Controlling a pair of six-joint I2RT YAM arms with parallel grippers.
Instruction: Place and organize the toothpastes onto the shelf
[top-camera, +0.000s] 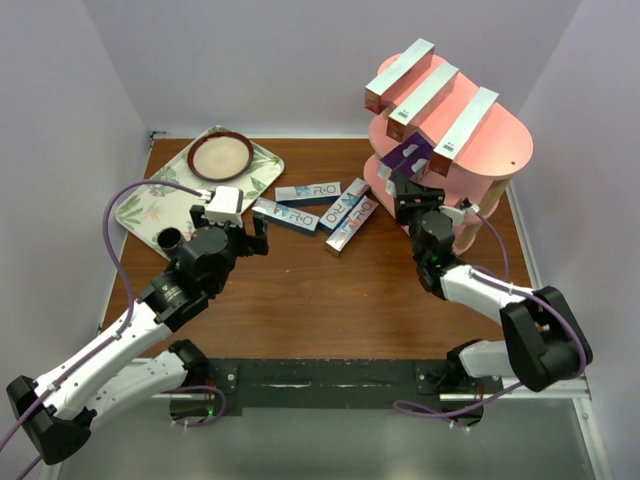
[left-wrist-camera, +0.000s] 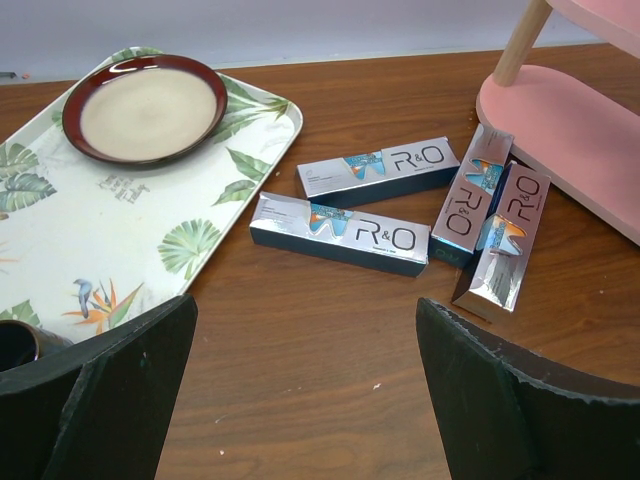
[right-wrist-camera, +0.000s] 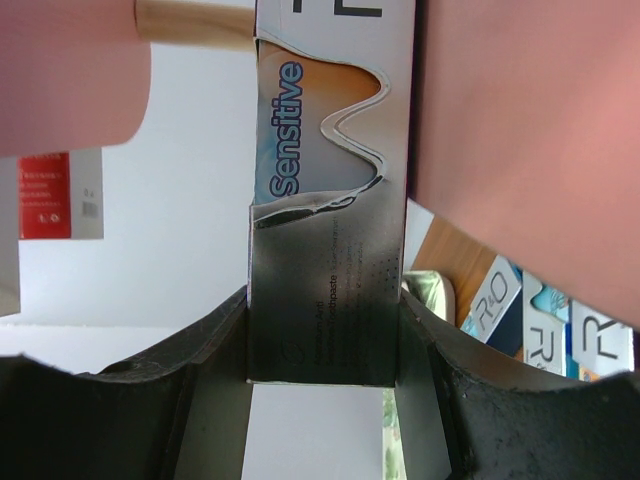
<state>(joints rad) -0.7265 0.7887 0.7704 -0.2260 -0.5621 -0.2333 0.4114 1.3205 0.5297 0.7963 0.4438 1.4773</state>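
Observation:
The pink shelf (top-camera: 480, 150) stands at the back right, with three toothpastes (top-camera: 425, 100) lying side by side on its top board. My right gripper (top-camera: 408, 182) is shut on a purple-ended "Sensitive" toothpaste box (top-camera: 410, 155) and holds it at the shelf's left end, between boards. In the right wrist view the box (right-wrist-camera: 330, 200) sits between my fingers, with pink boards (right-wrist-camera: 520, 130) on either side. Several R&O boxes (top-camera: 307, 192) lie loose on the table. My left gripper (top-camera: 258, 235) is open and empty just left of them; the nearest box (left-wrist-camera: 340, 232) lies ahead of its fingers (left-wrist-camera: 520, 400).
A leaf-patterned tray (top-camera: 160, 205) at the back left holds a brown-rimmed plate (top-camera: 220, 155) and a dark cup (top-camera: 168, 238). White walls enclose the table on three sides. The shelf's lowest board (left-wrist-camera: 570, 130) and a wooden post (left-wrist-camera: 520, 40) stand right of the loose boxes.

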